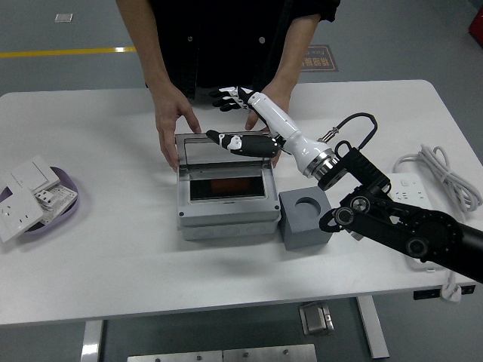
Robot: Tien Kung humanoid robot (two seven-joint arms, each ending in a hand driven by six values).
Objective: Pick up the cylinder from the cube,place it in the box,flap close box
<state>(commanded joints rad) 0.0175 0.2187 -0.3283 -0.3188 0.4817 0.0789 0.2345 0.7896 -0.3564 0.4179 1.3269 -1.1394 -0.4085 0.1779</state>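
My right arm [400, 226] enters from right edge, black, elbow low, forearm angled toward far left. White wrist section raised. Right hand [245, 124] lifted, fingers [225, 96] spread and relaxed, thumb stretched left, gripping nothing. My left arm out of view. Person at far side: both hands [172, 121] down, fingers pointing toward me, one either side of my hand.

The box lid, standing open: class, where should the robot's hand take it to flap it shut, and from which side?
Take the lid at its free top edge, reaching from behind. It hinges at the box's rear, so pulling forward and down closes it. The right hand is there.
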